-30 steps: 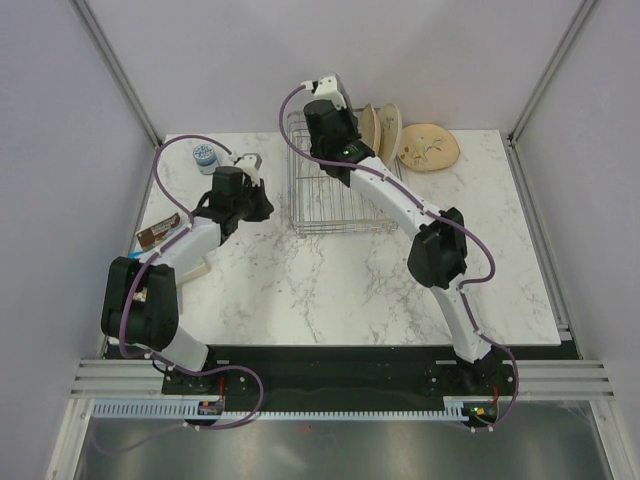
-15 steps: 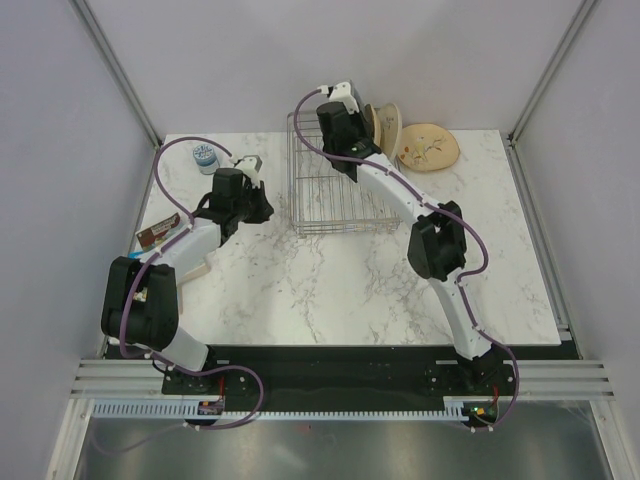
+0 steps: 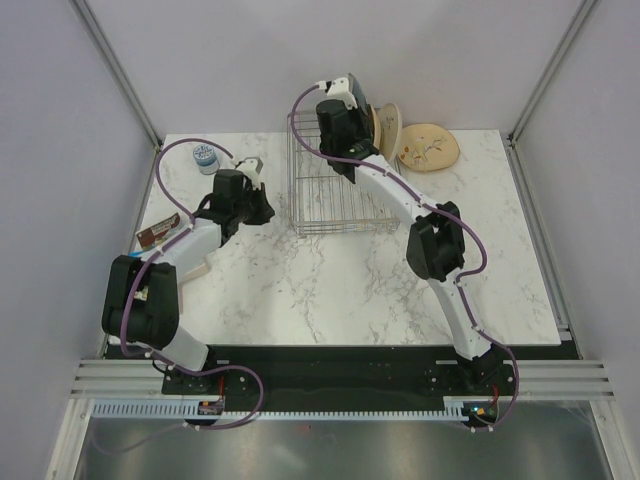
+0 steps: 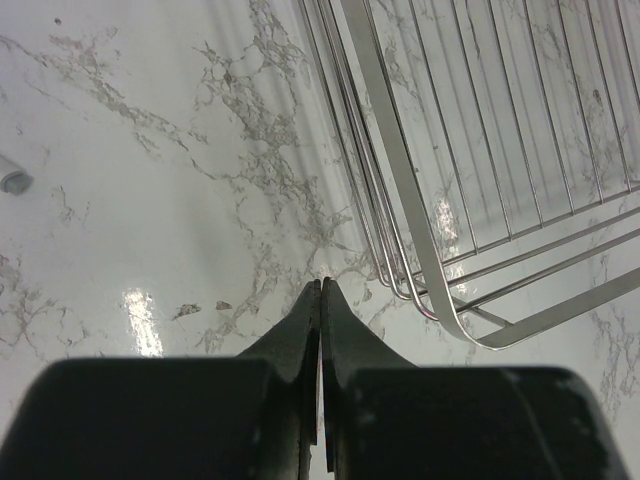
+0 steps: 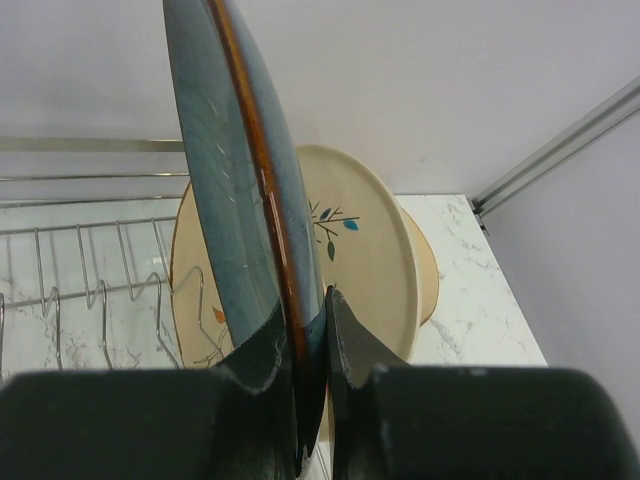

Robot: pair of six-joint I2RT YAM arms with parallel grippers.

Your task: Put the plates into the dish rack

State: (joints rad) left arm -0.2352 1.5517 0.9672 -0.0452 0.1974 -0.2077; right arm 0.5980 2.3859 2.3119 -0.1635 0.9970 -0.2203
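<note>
Right hand (image 5: 305, 310) clamps the teal-grey plate (image 5: 225, 170) over the dish rack (image 3: 320, 195); a leaf-sprig plate (image 3: 428, 147) lies unloaded; left hand (image 4: 320, 300) closed.

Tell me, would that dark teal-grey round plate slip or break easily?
Probably stiff: the dark teal-grey round plate stands straight on edge. Its glaze looks glossy and the right hand pinches only the rim, so it may swivel. Likely ceramic, so it could chip if knocked.

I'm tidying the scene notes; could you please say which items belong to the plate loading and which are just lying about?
Job: dish rack; teal plate in the right claw; leaf-sprig plate behind it; cream plate on the table.
Lying about: small blue tub; brown packet.
</note>
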